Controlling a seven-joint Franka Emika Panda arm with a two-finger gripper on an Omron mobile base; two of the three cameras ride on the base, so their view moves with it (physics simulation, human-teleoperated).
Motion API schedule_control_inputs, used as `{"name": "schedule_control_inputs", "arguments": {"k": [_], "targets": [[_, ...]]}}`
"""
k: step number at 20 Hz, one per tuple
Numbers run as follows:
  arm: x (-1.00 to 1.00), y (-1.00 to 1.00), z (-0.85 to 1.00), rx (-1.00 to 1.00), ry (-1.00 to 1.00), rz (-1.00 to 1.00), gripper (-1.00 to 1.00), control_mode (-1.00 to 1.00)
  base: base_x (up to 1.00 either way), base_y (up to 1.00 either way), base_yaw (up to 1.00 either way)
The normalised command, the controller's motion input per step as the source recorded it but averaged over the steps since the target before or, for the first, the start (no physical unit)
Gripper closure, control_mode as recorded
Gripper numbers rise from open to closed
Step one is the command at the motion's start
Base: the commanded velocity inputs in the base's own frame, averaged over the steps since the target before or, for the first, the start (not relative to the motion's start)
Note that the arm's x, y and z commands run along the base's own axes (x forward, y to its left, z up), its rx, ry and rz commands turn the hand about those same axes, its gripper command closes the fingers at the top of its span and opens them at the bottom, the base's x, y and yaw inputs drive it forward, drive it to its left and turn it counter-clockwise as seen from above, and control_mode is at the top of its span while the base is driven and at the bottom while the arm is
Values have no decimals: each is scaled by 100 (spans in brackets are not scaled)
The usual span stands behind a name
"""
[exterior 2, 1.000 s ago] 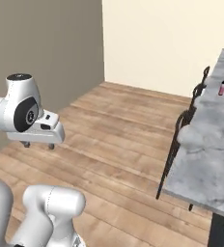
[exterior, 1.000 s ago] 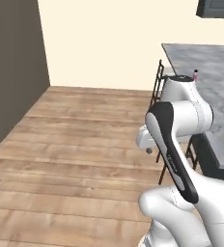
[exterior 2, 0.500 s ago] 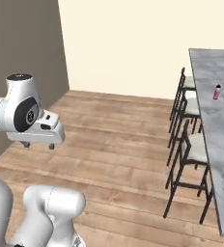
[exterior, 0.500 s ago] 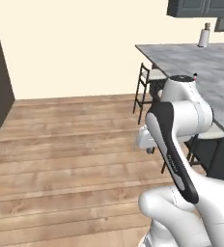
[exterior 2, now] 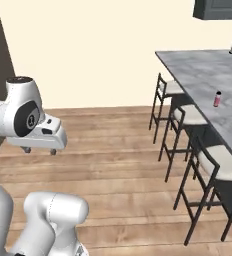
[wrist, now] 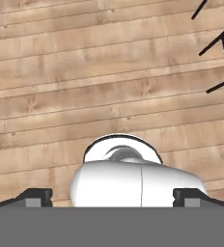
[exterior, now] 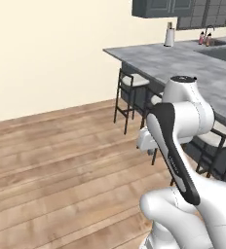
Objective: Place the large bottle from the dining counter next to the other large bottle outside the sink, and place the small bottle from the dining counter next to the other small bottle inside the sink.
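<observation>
A small pink bottle [exterior 2: 217,98] with a dark cap stands upright on the grey dining counter [exterior 2: 203,70], near its stool-side edge. Far back in the left base view, two pinkish bottles [exterior: 202,38] stand by the faucet at the sink [exterior: 221,44]; their sizes are too small to tell. The large bottle from the dining counter is out of view. My gripper [exterior 2: 40,150] hangs open over the wooden floor, well left of the counter, with nothing between its fingers. Its dark fingertips [wrist: 34,197] stand wide apart in the hand view, over my own white arm and base, with planks around them.
Three bar stools [exterior 2: 188,117] line the counter's near side, between me and the bottle. A paper towel roll [exterior: 169,36] stands at the counter's far end. Dark wall cabinets [exterior: 183,7] hang to the left of the sink. A cream wall [exterior 2: 88,50] closes off the back of the floor.
The whole picture has shifted, so the camera has moved: counter, stools and sink area have swung into fuller view. The arm holds the same pose and the gripper stays open.
</observation>
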Motion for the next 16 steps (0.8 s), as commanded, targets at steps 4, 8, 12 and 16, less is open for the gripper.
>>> {"name": "schedule_control_inputs", "arguments": {"k": [4, 8, 12, 16], "targets": [[0, 0, 0, 0, 0, 0, -100, 100, 100, 85, -55], [0, 0, 0, 0, 0, 0, -100, 100, 100, 57, -60], [0, 0, 0, 0, 0, 0, -100, 100, 100, 75, -50], [0, 0, 0, 0, 0, 0, -100, 100, 99, 74, -33]]}}
